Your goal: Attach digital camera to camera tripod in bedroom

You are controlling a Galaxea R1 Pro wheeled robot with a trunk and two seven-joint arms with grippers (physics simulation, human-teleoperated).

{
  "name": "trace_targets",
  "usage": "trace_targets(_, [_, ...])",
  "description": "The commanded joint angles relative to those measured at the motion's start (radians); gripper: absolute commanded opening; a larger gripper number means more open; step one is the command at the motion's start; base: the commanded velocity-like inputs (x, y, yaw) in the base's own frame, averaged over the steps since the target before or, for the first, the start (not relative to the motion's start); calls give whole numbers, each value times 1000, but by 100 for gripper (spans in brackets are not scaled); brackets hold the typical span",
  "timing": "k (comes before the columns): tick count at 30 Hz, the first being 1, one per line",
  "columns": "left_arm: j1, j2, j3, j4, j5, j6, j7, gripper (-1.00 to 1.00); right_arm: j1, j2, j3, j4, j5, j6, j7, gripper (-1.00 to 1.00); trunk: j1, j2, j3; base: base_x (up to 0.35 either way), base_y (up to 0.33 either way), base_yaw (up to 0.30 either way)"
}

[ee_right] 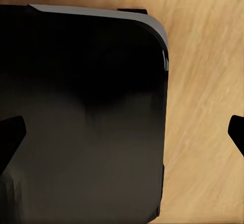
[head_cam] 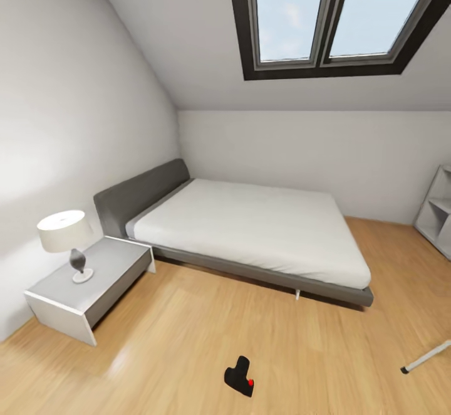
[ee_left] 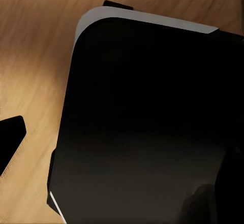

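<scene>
The head view looked across an attic bedroom with sloped white walls and a light wooden floor point(head_cam: 188, 340) that carried a soft sheen. A dark-framed skylight point(head_cam: 326, 20) was set in the slope above a white bed point(head_cam: 250, 227) with a grey frame and headboard. Beside the headboard stood a white nightstand point(head_cam: 94, 283) bearing a small table lamp point(head_cam: 66, 236) with a pale shade. A white open shelf unit point(head_cam: 438, 211) showed at the room's far right edge.

The digital camera point(head_cam: 240, 376), a small black body with a red dot, lay on the bare floor in front of the bed, well apart from it. One silver-white leg of the camera tripod point(head_cam: 429, 357) with a black foot reached in low at the right, well apart from the digital camera.

In the left wrist view one dark fingertip of the left gripper point(ee_left: 11, 142) hung over wooden floor beside a large black rounded body with a pale rim point(ee_left: 147, 122). In the right wrist view the right gripper point(ee_right: 124, 132) showed two dark fingertips set wide apart, holding nothing, over the same sort of black body and floor. Whether the left gripper's fingers were spread or closed could not be told.
</scene>
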Motion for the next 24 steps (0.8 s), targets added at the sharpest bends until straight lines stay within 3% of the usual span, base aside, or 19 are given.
trace_targets(1, [0,0,7,0,3,-3,0,100,0,0,1,0,1,-3,0,100,0,0,-1,0,0,-290])
trace_targets(24, [0,0,9,0,3,-3,0,100,0,1,1,0,1,-2,0,100,0,0,-1,0,0,-290])
